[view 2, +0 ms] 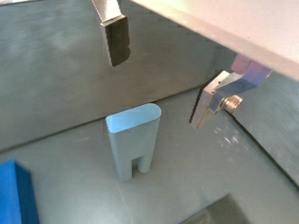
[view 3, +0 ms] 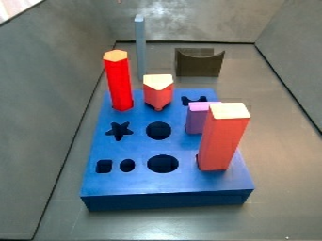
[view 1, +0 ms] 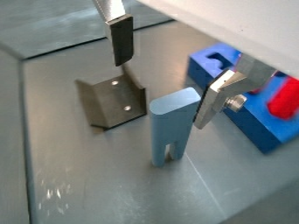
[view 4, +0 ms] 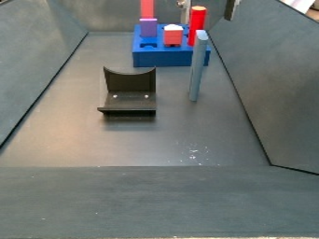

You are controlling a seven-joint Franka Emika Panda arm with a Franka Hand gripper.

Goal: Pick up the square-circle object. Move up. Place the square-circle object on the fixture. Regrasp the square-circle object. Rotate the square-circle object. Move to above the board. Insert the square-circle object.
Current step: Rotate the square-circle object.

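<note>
The square-circle object [view 1: 172,127] is a slender grey-blue bar with two prongs at its foot, standing upright on the grey floor beside the board [view 4: 162,51]; it also shows in the other wrist view [view 2: 135,140] and in both side views [view 3: 138,42] [view 4: 197,65]. My gripper [view 1: 162,92] [view 2: 156,93] hangs above it, open, with nothing between the fingers [view 1: 119,39]. The bar's rounded top lies below the jaws, closer to one finger [view 1: 214,96], and touches neither. The fixture [view 1: 111,101] [view 4: 127,91] stands empty on the floor, apart from the bar.
The board [view 3: 164,160] carries a red hexagonal peg [view 3: 119,80], a salmon block [view 3: 223,136], a short salmon peg [view 3: 157,90] and a purple peg [view 3: 198,119]. Grey walls enclose the floor on all sides.
</note>
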